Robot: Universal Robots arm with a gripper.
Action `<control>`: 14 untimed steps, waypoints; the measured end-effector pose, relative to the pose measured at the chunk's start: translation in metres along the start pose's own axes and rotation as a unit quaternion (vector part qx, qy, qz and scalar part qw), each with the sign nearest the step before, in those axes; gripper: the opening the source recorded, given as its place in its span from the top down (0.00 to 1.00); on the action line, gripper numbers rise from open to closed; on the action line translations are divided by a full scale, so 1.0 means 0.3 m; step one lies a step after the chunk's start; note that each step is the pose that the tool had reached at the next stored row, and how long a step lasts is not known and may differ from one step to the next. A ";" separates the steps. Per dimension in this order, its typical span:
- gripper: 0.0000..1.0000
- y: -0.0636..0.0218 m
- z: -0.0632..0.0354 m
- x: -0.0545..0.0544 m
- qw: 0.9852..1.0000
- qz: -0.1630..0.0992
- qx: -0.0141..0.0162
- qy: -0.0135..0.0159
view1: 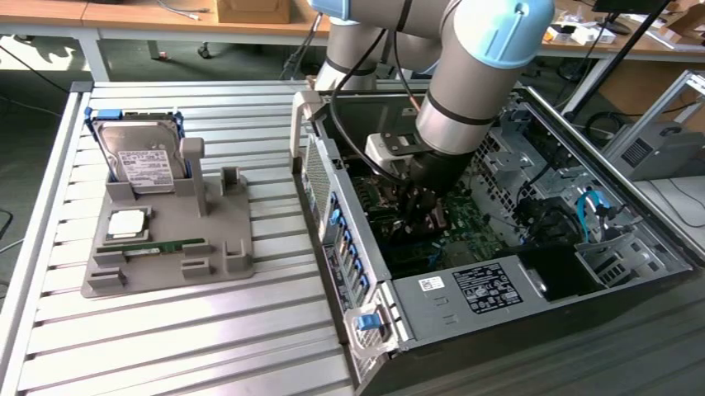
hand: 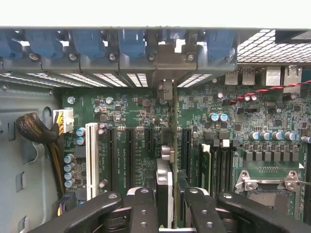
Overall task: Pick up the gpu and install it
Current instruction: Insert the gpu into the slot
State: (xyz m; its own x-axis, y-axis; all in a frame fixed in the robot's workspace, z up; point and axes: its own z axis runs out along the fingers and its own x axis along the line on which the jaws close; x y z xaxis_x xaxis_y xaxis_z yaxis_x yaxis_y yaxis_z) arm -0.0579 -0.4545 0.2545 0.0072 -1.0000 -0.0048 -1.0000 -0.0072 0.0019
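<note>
Black pincer [hand: 167, 208] grips the gpu [hand: 165, 189] edge-on between its fingers, above the green motherboard [hand: 243, 126].

gpu [hand: 167, 145] edge-on in end effector [hand: 167, 206]

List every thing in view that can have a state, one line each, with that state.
gpu: held edge-on between the gripper's fingers, down over the motherboard slots.
gripper: shut on the gpu, inside the case.
computer case: side open, lying on the table.
hard drive: standing upright in the grey holder.
memory stick: lying flat in the holder.
white slot: empty.
</note>
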 end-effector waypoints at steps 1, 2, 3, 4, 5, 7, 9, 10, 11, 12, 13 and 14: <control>0.73 -0.002 0.000 0.000 1.000 0.000 0.000 0.000; 0.73 -0.004 0.001 0.000 1.000 0.000 0.000 0.000; 0.73 -0.005 0.001 0.000 1.000 0.000 0.000 0.000; 0.73 -0.006 0.001 0.000 1.000 0.000 0.000 0.000; 0.73 -0.007 0.001 0.000 1.000 0.000 0.000 0.000; 0.73 -0.007 0.001 0.000 1.000 0.000 0.000 0.000; 0.73 -0.008 0.001 0.000 1.000 0.000 0.000 0.000; 0.73 -0.008 0.001 0.000 1.000 0.000 0.000 0.000; 0.73 -0.008 0.001 0.000 1.000 0.000 0.000 0.000; 0.73 -0.008 0.001 0.000 1.000 0.000 0.000 0.000; 0.73 -0.008 0.001 0.000 1.000 0.000 0.000 0.000; 0.73 -0.008 0.001 0.000 1.000 0.000 0.000 0.000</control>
State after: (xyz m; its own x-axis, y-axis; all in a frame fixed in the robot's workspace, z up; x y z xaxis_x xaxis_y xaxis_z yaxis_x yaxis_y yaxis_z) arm -0.0556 -0.4544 0.2543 0.0071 -1.0000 -0.0050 -1.0000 -0.0071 0.0017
